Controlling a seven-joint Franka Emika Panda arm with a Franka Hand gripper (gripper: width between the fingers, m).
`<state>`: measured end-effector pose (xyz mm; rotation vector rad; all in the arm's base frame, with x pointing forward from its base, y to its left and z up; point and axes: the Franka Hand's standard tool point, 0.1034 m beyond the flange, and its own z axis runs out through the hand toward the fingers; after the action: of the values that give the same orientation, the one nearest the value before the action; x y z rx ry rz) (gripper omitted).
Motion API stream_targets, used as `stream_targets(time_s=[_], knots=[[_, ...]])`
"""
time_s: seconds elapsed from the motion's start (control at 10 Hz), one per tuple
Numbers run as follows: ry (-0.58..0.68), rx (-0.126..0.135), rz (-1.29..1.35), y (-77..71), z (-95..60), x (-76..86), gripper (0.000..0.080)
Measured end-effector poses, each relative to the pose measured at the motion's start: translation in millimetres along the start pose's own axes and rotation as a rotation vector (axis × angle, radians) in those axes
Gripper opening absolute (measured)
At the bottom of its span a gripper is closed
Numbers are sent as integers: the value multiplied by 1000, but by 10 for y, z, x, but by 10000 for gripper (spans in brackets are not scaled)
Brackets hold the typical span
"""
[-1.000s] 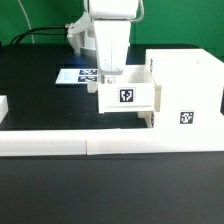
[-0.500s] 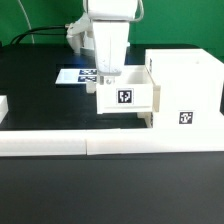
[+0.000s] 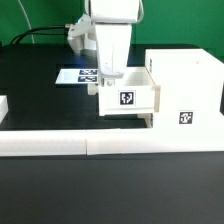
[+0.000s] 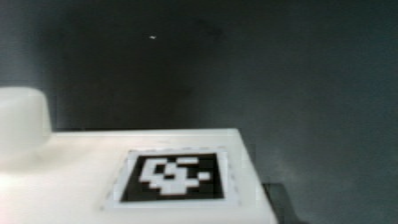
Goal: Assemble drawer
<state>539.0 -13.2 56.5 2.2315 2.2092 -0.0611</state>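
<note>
The white box housing (image 3: pixel 186 88) stands at the exterior view's right with a tag on its side. A white tray (image 3: pixel 130 97) with a tag on its near wall sits level, its right end at the housing's open front. My gripper (image 3: pixel 106 79) comes straight down onto the tray's left end and appears shut on it. A second low white part (image 3: pixel 149 119) shows under the tray at the housing's foot. In the wrist view I see a white tagged surface (image 4: pixel 173 172) and a rounded white piece (image 4: pixel 18 122); my fingers do not show there.
The marker board (image 3: pixel 75 76) lies behind the gripper. The long low white border wall (image 3: pixel 90 146) runs across the front. A small white piece (image 3: pixel 3 106) sits at the exterior view's left edge. Dark table (image 3: pixel 40 100) lies between them.
The gripper and the tray have stayed in place.
</note>
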Motion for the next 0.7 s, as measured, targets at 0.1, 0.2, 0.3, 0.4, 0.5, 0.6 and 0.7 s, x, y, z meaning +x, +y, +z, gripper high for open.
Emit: stream_targets(time_s=[0.1,0.2,0.3,0.4,0.5,0.6,0.7], knots=[[0,0,-2,0,0,7,42],[0,0,-6,1,-1,32,42],[0,0,-11,2,-2,56,42],[-1,-1,-15,8,-5,77,42],[-3,-1,-19,12,-7,76,42],[-8,-2,-29,13,-7,77,42],[-9,-3,-30,14,-8,74,42]])
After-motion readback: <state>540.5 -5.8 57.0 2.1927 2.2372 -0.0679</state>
